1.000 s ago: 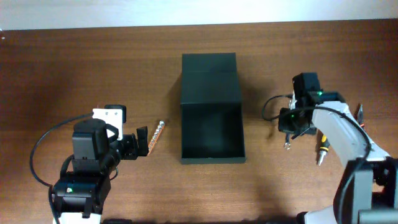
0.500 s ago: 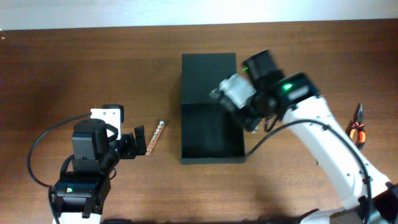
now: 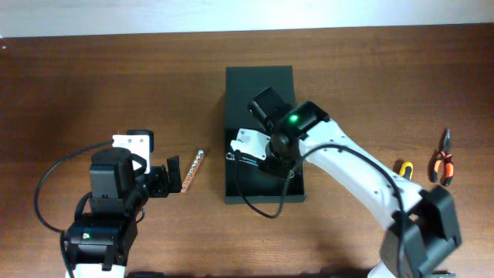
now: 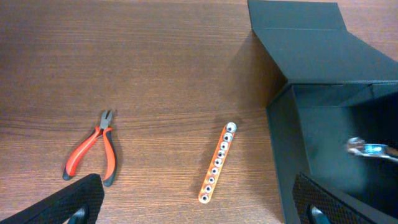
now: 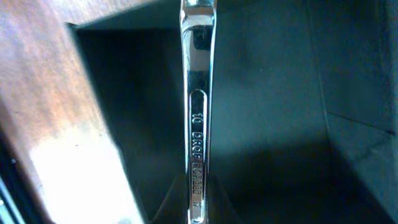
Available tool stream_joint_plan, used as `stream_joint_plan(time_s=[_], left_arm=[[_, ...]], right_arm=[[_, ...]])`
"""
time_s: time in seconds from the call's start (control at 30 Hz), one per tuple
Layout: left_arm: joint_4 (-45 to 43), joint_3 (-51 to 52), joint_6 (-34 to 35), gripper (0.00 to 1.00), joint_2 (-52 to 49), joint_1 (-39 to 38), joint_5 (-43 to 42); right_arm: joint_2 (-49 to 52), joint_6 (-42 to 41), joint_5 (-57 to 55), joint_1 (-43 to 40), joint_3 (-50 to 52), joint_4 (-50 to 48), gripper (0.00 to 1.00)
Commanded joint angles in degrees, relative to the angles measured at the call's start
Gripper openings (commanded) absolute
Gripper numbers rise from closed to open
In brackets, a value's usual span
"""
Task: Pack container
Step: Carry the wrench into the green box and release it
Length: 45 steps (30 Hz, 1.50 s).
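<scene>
Container (image 3: 266,189) sits mid-table (image 3: 77,77), open, lid flap (image 3: 258,86) laid back on the far side. Right gripper (image 5: 193,210) is over its interior, pinched on the middle of a combination wrench (image 5: 198,93). Left gripper (image 3: 177,176) is spread wide with nothing in it, parked just beside the bit strip (image 4: 217,163).

Risks:
- The wrench's left end is close to the container's left wall. Letting go here could land the head on the rim, so it leans or tips out.
- Can't tell if the wrench touches the floor. A drop from height would likely bounce or clatter.
- It's a mid-handle grip on a long bar, so it can pivot in the jaws if the tip catches the wall. That could also shove the box, which isn't held down.
- The interior is dark, so depth is hard to judge from the wrist view.

Count:
- container: 1
- combination wrench: 1
- bit strip: 1, on the table left of the box
- pliers: 2, red-handled pliers (image 4: 93,152) by the left arm and orange-handled pliers (image 3: 441,161) far right
- yellow-handled tool (image 3: 404,167): 1, partly hidden by the right arm, type unclear
- tools seen inside the box besides the wrench: none
</scene>
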<state>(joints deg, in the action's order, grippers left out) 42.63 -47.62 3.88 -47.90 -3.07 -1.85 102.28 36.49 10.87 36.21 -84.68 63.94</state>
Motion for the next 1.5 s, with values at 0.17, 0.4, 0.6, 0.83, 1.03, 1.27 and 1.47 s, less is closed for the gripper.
stream_joint_plan(time_s=[0.17,0.4,0.6,0.83,1.03,1.27,1.47], left_arm=[[-0.2,-1.1,-1.0,0.99,0.0,0.2,0.6],[-0.2,-1.1,-1.0,0.99,0.0,0.2,0.6],[-0.2,-1.1,-1.0,0.99,0.0,0.2,0.6],[-0.2,-1.1,-1.0,0.99,0.0,0.2,0.6],[-0.2,-1.1,-1.0,0.99,0.0,0.2,0.6],[-0.2,-1.1,-1.0,0.99,0.0,0.2,0.6],[-0.2,-1.1,-1.0,0.99,0.0,0.2,0.6]], right_arm=[[7.5,0.8,0.5,0.0,0.5,-2.8,0.04],[8.2,0.7,0.8,-2.8,0.5,-4.6,0.04],[8.2,0.6,1.2,-5.2,0.5,-4.4,0.04],[9.6,0.6,1.2,-5.2,0.6,-4.6,0.04],[12.4,0.6,1.2,-5.2,1.3,-4.6,0.04],[12.5,0.6,1.2,-5.2,1.3,-3.9,0.33],[12.5,0.5,1.2,-5.2,1.3,-3.2,0.65]])
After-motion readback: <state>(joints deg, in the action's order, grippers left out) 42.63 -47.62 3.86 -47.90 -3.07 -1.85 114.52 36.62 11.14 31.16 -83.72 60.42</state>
